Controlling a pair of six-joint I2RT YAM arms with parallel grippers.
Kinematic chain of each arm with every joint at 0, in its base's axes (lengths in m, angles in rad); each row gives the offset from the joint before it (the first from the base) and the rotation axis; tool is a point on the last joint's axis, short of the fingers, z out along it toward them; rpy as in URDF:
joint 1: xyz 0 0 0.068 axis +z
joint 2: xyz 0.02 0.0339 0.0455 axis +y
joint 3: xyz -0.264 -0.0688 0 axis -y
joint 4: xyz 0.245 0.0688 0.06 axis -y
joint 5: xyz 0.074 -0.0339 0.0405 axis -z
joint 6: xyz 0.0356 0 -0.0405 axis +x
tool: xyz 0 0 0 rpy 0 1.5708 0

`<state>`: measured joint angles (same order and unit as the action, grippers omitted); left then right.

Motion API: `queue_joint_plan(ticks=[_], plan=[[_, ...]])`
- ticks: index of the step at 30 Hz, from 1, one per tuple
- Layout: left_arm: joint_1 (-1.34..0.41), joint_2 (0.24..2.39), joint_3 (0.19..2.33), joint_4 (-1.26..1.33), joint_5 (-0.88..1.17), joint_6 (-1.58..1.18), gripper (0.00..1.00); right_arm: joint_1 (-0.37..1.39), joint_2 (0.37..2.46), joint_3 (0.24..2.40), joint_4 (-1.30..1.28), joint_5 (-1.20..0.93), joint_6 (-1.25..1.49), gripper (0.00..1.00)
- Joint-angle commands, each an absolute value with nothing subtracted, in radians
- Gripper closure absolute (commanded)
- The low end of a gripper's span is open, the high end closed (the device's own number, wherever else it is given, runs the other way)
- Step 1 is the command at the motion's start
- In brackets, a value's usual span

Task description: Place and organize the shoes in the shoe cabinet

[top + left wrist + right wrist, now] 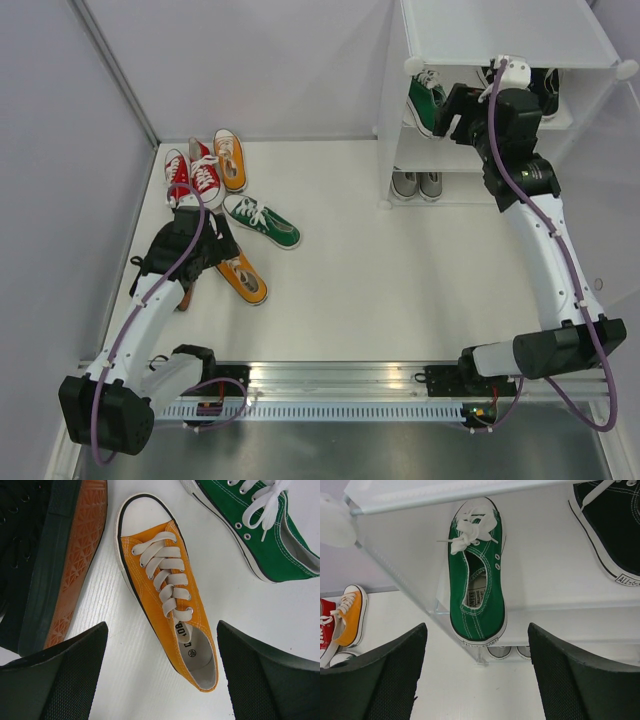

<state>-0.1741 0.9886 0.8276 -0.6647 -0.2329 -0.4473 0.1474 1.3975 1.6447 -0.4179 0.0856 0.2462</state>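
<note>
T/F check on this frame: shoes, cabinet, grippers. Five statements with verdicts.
1. A green shoe lies on a shelf of the cabinet. True.
2. The right gripper is shut on that shoe. False: it is open, and the shoe lies free on the shelf.
3. The left gripper is open above an orange shoe. True.
4. Both orange shoes are in the cabinet. False: both lie on the table, the other orange shoe beside the red pair.
5. A grey pair sits on the cabinet's lower tier. True.
</note>
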Motion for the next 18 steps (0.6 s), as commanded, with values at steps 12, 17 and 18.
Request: queue_joint_plan(ticks=[12, 17, 18], plan=[[-0.169, 0.982, 0.824, -0.646, -0.229, -0.413, 0.08, 0.124, 1.496, 1.526, -0.213, 0.005, 0.175, 0.17], [-0.169, 0.985, 0.824, -0.646, -0.227, -0.413, 0.08, 0.123, 1.517, 1.543, -0.180, -0.037, 0.158, 0.37], [-0.169, 0.985, 0.825, -0.646, -0.229, -0.413, 0.08, 0.123, 1.522, 1.554, -0.179, -0.046, 0.156, 0.42]])
